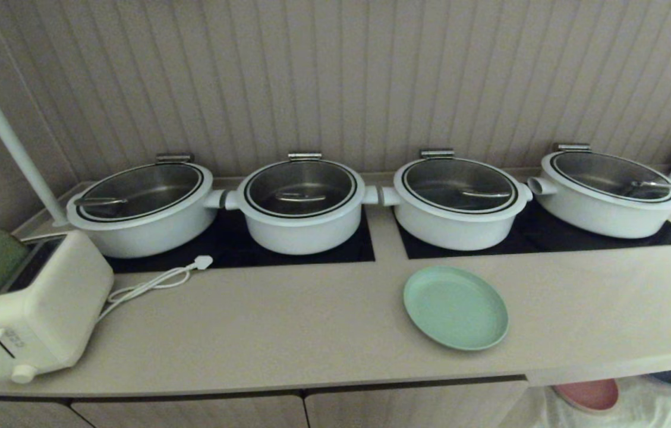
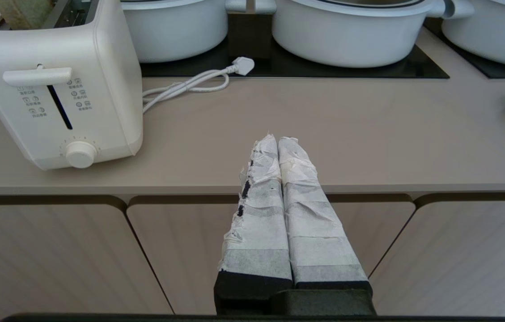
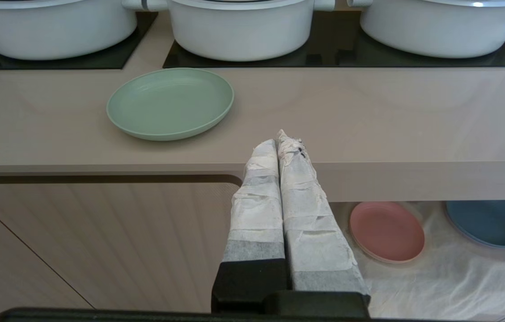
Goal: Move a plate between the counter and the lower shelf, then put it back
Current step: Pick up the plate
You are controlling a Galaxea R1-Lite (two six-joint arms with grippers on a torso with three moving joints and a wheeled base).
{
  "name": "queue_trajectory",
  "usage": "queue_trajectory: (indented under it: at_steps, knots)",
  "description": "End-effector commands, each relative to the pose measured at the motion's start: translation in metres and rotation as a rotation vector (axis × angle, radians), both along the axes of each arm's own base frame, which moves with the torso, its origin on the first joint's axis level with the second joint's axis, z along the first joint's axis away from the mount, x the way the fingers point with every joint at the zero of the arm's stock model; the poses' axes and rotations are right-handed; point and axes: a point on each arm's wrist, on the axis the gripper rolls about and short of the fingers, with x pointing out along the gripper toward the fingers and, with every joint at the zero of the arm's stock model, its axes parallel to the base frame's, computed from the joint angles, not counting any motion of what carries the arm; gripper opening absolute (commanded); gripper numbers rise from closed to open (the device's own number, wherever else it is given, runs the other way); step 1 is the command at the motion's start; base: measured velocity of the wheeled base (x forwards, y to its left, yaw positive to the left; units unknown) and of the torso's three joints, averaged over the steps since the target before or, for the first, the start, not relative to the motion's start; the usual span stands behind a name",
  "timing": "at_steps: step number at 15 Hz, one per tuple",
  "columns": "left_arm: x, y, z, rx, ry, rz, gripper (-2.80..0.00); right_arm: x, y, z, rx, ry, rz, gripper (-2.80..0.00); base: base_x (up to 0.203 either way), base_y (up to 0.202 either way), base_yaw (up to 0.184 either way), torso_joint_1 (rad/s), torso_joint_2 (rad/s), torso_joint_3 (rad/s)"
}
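Four white pots sit on black hobs; white toaster at left, cord loose; pink plate below.

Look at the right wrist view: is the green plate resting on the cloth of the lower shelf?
No. The plate lies on the counter, above the lower shelf.

Mint-green plate, beige counter, white pots, pink plate, blue plate
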Motion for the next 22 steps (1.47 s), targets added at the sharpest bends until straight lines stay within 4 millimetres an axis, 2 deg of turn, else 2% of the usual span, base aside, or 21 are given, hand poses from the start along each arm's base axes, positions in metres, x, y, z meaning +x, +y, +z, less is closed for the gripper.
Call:
queue_trajectory:
  at_steps: [1, 16, 18, 20, 22]
  knots:
    - [0.0, 0.0, 0.0, -0.001, -0.001, 0.0, -2.8, 0.0, 0.0, 0.0, -0.001, 0.0, 0.0, -2.8, 0.0, 0.0, 0.0, 0.0, 0.0, 0.0]
    - [0.0, 0.0, 0.0, -0.001, -0.001, 0.001, -2.8, 0.0, 0.0, 0.001, -0.056, -0.006, 0.002, -2.8, 0.0, 0.0, 0.0, 0.0, 0.0, 0.0]
    - [0.0, 0.0, 0.0, -0.001, -0.001, 0.001, -2.8, -0.005, 0.0, 0.015, -0.061, -0.033, 0.008, -2.8, 0.0, 0.0, 0.0, 0.0, 0.0, 0.0]
    - [0.0, 0.0, 0.0, -0.001, 0.0, 0.0, -2.8, -0.008, 0.0, 0.039, -0.062, -0.026, 0.011, -2.8, 0.0, 0.0, 0.0, 0.0, 0.0, 0.0]
    - [0.0, 0.0, 0.0, -0.001, 0.0, -0.001, -2.8, -0.001, 0.0, 0.058, -0.067, 0.037, 0.014, -2.8, 0.0, 0.0, 0.0, 0.0, 0.0, 0.0]
